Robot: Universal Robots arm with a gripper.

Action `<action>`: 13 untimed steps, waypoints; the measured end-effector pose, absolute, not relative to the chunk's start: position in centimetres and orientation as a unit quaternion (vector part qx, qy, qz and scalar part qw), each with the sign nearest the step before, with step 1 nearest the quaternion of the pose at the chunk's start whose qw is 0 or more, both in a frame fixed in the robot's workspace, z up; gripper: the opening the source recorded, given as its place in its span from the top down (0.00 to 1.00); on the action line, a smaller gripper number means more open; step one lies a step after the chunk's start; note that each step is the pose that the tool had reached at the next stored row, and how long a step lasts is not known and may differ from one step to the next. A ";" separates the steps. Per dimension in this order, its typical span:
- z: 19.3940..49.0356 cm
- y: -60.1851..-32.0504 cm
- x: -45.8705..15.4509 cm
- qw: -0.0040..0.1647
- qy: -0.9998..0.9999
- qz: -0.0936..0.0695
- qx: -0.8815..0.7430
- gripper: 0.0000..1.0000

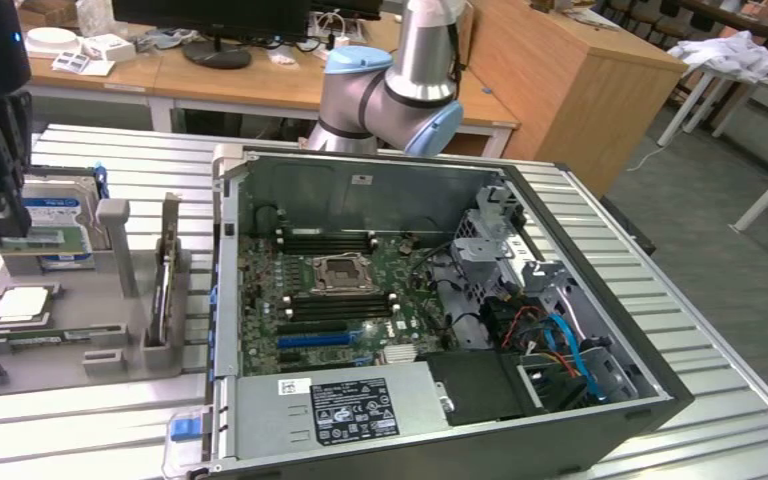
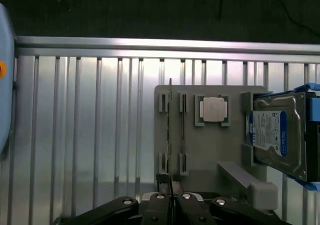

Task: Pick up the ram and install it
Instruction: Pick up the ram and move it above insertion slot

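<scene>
The ram is a thin green stick hanging level under my gripper, above the grey holder tray at the exterior view's left. In the wrist view the ram shows edge-on as a thin dark line, and my gripper is shut on it near its middle. The stick sits over the outer pair of tray slots and looks lifted clear of them. The open computer case lies to the right, with black memory slots beside the processor socket.
A second green stick stands in the neighbouring tray slots. A processor chip and a silver blue-labelled hard drive sit on the same tray. The arm's base stands behind the case. Ribbed metal tabletop surrounds the tray.
</scene>
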State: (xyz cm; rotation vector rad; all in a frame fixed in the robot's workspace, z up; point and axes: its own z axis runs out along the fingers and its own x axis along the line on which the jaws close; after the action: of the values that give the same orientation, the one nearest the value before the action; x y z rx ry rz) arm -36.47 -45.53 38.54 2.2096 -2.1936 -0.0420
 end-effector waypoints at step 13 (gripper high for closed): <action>40.7 -45.5 -36.5 0.014 -0.704 -0.013 0.710 0.88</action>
State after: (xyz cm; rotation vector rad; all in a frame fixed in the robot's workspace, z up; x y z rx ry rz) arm -36.47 -45.54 40.73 2.2096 -2.1937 -0.0420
